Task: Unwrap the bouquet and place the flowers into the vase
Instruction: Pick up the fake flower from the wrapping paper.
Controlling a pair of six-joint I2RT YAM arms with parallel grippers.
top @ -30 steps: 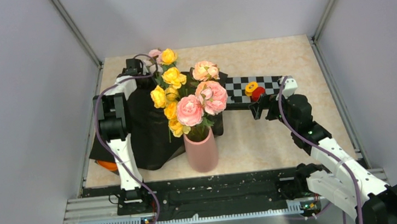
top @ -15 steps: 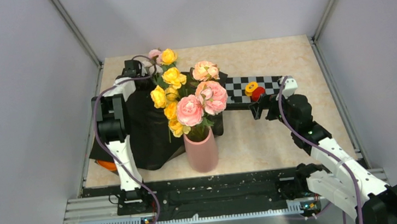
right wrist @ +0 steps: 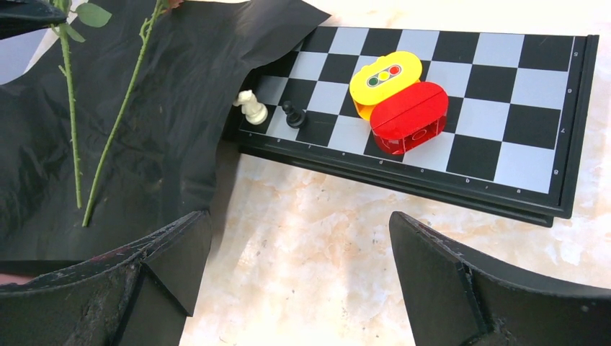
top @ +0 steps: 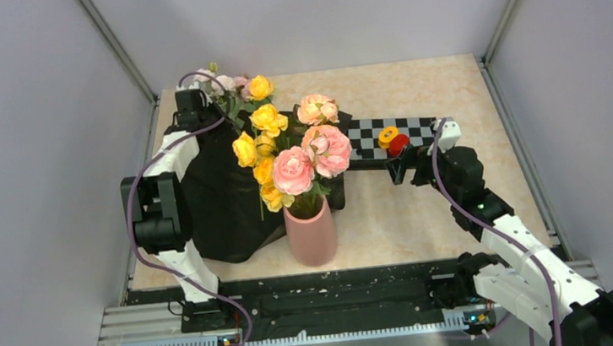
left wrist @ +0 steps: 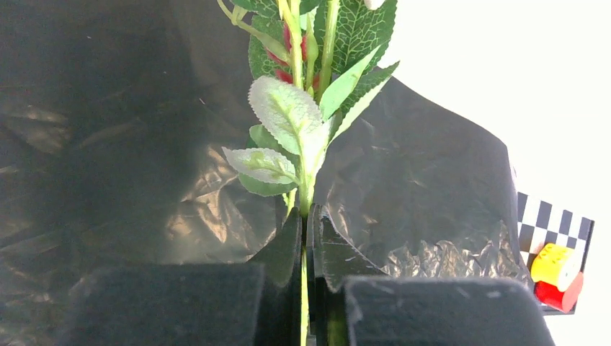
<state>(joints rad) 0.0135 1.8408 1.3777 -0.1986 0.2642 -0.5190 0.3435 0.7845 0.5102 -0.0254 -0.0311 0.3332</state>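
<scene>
Flower stem, thin, green, leafy point(left wrist: 305, 196): pinched tight by left jaws above black crinkled wrapping paper point(top: 221, 198), axis straight out | tall matte pink vase point(top: 313, 238): nearer, rightward (already part-filled) | right jaws: spread wide, empty

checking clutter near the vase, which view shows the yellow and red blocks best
Right wrist: the yellow block and red block lie large, sharp and whole on the chessboard. Top external shows them tiny; left wrist shows them small in its lower right corner.

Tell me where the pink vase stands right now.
In the top view the vase stands near the table's front edge, just right of the black wrapping paper, holding several flowers.
</scene>
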